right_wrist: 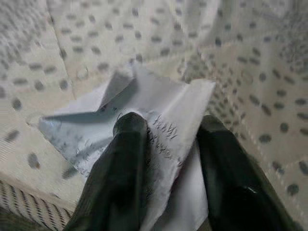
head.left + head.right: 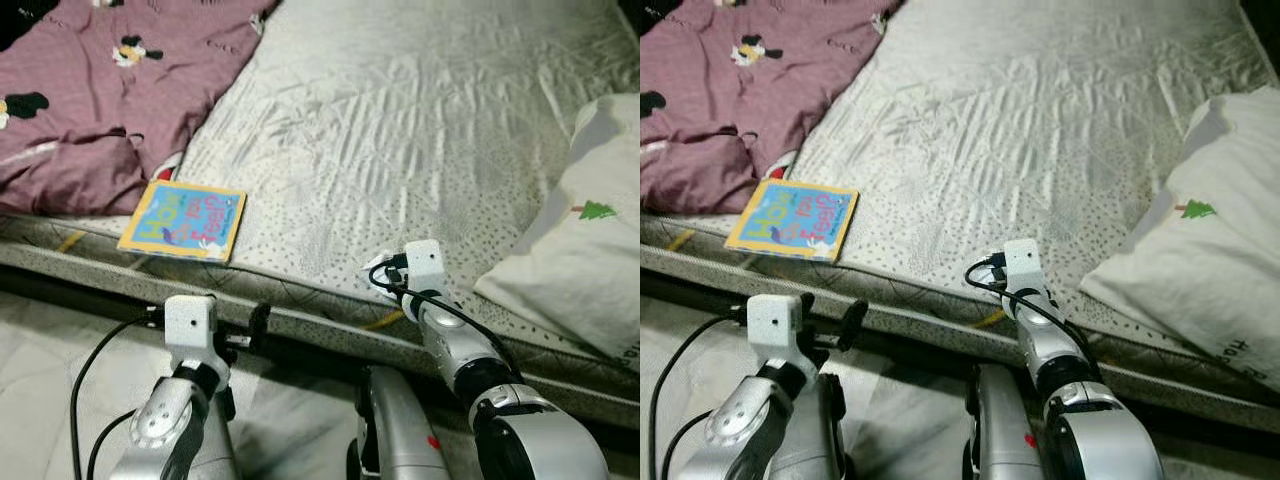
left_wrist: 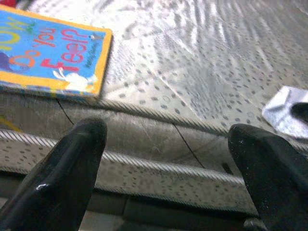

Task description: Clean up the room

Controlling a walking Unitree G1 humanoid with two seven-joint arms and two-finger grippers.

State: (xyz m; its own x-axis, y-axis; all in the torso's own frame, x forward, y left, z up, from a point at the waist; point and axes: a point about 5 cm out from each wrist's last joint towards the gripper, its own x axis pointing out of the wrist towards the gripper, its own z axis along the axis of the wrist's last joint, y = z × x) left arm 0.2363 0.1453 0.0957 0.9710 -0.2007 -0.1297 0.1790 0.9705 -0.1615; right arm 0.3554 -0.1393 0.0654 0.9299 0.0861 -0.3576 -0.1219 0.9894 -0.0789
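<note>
Lying flat near the mattress (image 2: pixel 420 120) front edge, left of centre: picture book (image 2: pixel 183 220), long axis running along that edge. Hovering before the edge, below the book: left gripper (image 3: pixel 168 159), fingers spread wide. Resting further right on the mattress: right gripper (image 1: pixel 168 144), pinching crumpled white paper (image 1: pixel 159 115).

Bare quilted mattress (image 2: pixel 420 120) (dotted pattern) above a pale floor (image 2: pixel 40 350).
</note>
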